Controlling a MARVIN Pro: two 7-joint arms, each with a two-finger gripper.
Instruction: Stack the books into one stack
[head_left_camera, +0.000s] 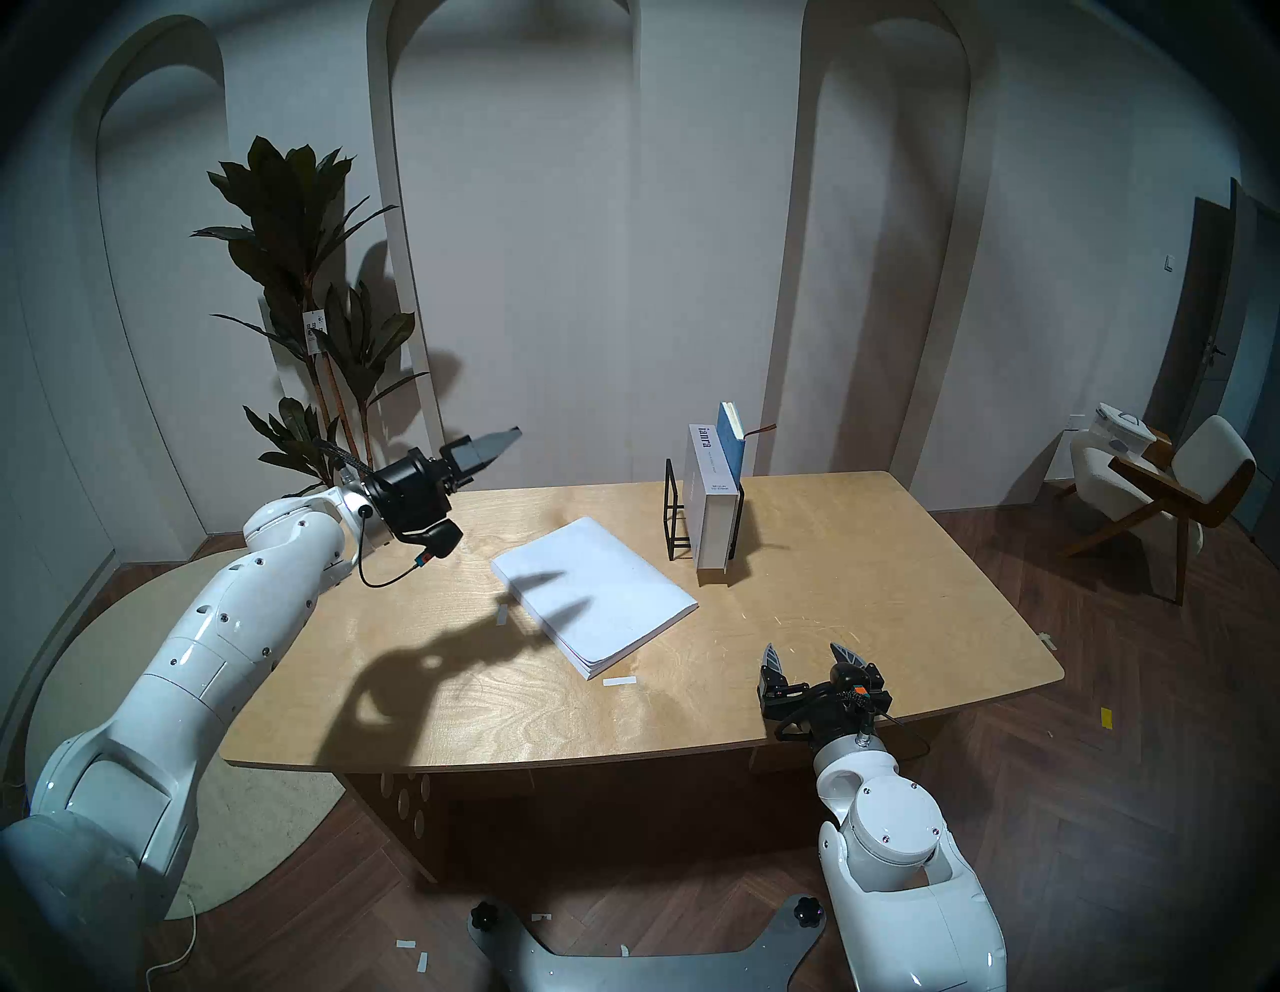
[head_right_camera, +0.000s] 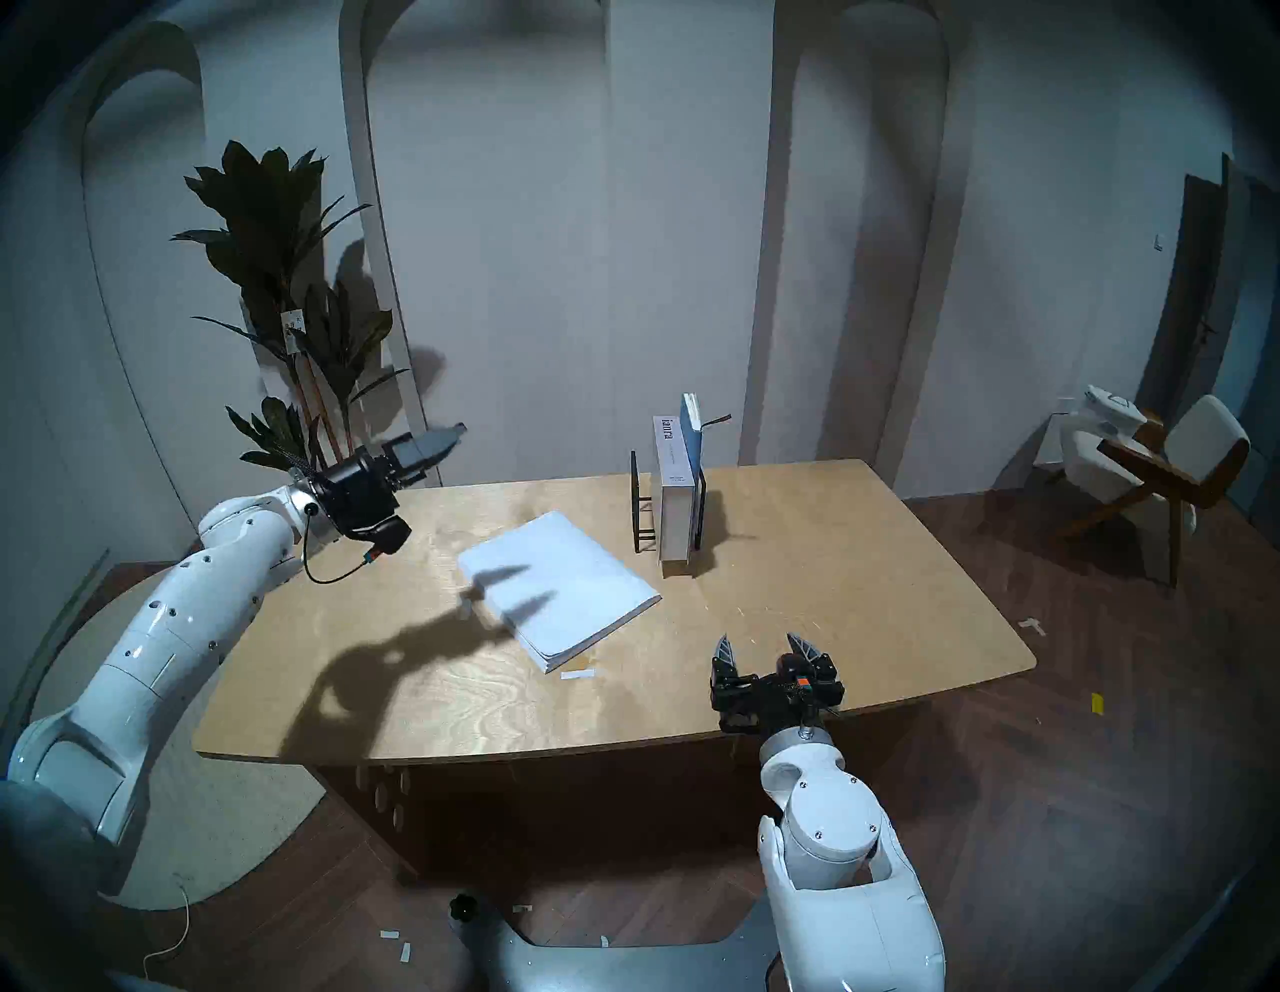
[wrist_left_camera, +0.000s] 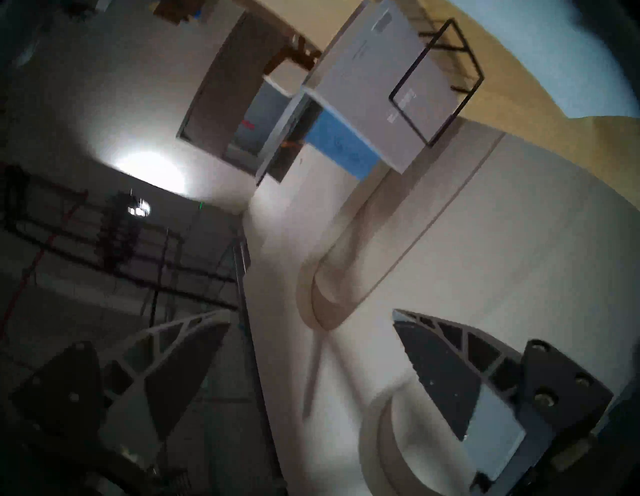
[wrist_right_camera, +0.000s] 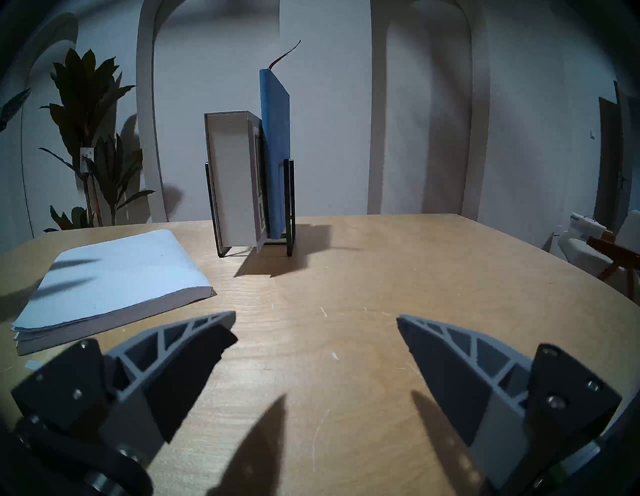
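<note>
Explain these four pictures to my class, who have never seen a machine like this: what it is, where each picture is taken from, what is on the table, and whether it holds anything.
It is a robot with two white arms, each ending in a two-fingered gripper. The two wide pictures come from cameras on its head, looking down at a wooden table. The other two come from a camera on each wrist, so the grey fingers show at the bottom corners.

A large white book lies flat on the table. Behind it a black wire rack holds two upright books: a thick white one and a thin blue one beside it.

The left gripper is raised in the air over the table's left part; the right gripper sits low over the near right edge. Both are open and hold nothing. No book is stacked yet.
</note>
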